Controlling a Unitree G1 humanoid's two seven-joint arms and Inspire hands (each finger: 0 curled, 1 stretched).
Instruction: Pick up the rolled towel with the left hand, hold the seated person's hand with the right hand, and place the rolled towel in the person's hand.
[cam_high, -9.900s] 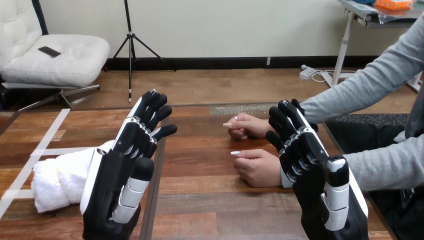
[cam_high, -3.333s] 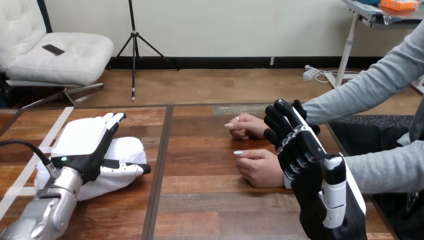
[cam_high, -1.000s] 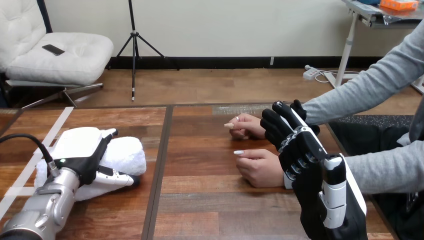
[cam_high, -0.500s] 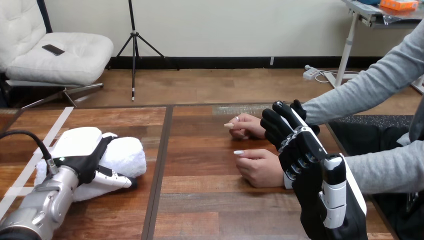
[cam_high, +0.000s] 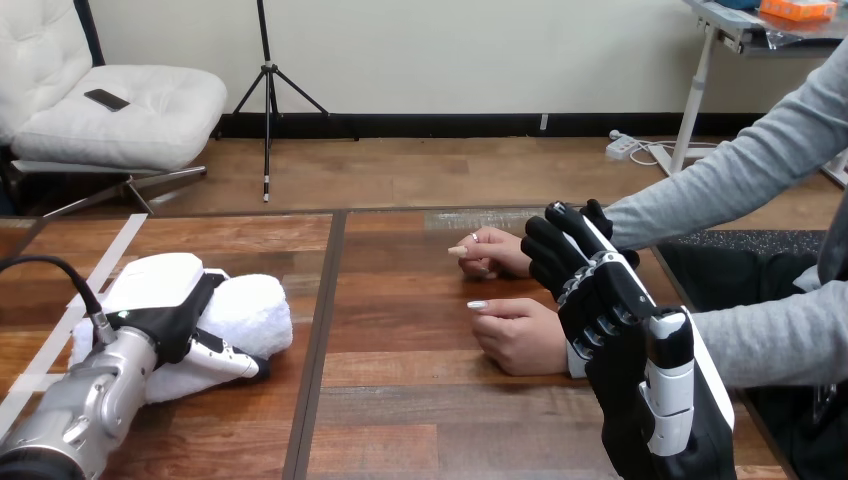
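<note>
The white rolled towel (cam_high: 255, 310) lies on the wooden table (cam_high: 420, 410) at the left. My left hand (cam_high: 155, 295) rests on top of it, back up, fingers curled over its far side and thumb (cam_high: 230, 360) pressed along its near side. My right hand (cam_high: 620, 330) stands upright at the right with straight fingers, open and holding nothing. It is just right of the person's two hands, over the near wrist in this view. The person's nearer hand (cam_high: 515, 335) lies loosely closed on the table. The farther hand (cam_high: 495, 250) rests behind it.
Strips of white tape (cam_high: 100, 262) cross the table's left part, beside the towel. A dark seam (cam_high: 318, 340) runs front to back between the towel and the person's hands. The person's grey sleeves (cam_high: 740, 170) come in from the right.
My left hand came down onto the towel and its fingers have curled over it, the thumb drawing in toward the roll. My right hand and the person's hands have stayed put.
</note>
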